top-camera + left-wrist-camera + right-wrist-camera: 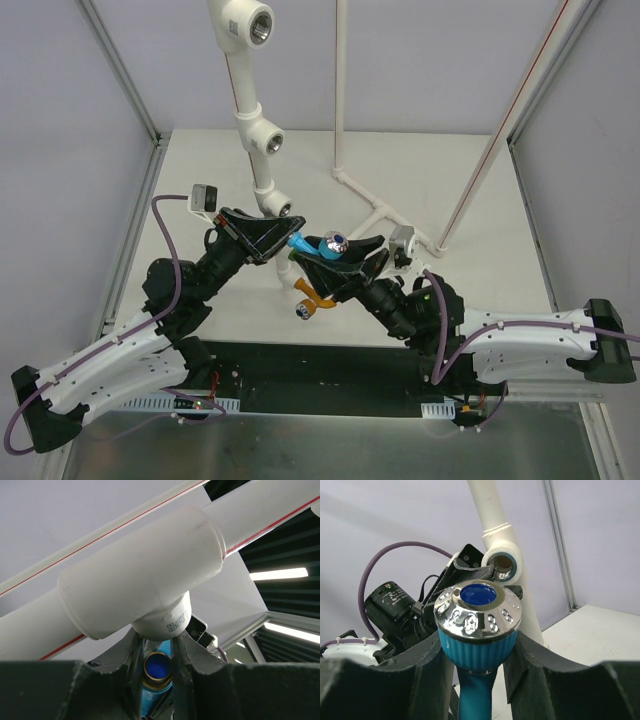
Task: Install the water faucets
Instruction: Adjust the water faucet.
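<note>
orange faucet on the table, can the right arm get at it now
Probably not yet: the right gripper sits around the blue faucet, whose other end the left gripper grips. The orange faucet lies uncovered close by, so once free, likely yes.

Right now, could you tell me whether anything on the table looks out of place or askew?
Nothing looks damaged or spilled. Only the orange and green faucets stand out: they lie on the table, loose below the raised blue faucet and not installed.
</note>
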Robot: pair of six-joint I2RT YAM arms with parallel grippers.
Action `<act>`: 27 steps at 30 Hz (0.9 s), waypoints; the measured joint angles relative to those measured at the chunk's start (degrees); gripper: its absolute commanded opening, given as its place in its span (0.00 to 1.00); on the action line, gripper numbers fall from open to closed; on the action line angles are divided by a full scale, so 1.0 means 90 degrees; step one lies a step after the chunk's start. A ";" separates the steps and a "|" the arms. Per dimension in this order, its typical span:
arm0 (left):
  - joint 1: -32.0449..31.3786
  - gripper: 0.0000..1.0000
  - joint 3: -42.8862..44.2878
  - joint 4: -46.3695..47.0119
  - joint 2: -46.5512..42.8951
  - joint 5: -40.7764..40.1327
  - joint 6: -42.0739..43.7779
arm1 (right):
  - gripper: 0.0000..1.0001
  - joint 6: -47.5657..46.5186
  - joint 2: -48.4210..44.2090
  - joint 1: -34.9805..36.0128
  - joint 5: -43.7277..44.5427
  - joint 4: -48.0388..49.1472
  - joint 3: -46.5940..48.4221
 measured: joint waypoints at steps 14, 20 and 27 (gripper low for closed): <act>-0.0092 0.00 -0.0012 0.0158 0.0126 -0.0175 -0.0070 | 0.01 -0.0155 0.0117 0.0007 0.0379 0.0168 0.0056; -0.0109 0.00 -0.0012 0.0255 0.0221 -0.0151 -0.0075 | 0.01 -0.0240 -0.0034 0.0012 0.0481 -0.0323 0.0189; -0.0172 0.04 -0.0012 0.0406 0.0342 -0.0087 -0.0078 | 0.00 -0.0393 -0.0219 0.0015 0.0493 -0.0588 0.0189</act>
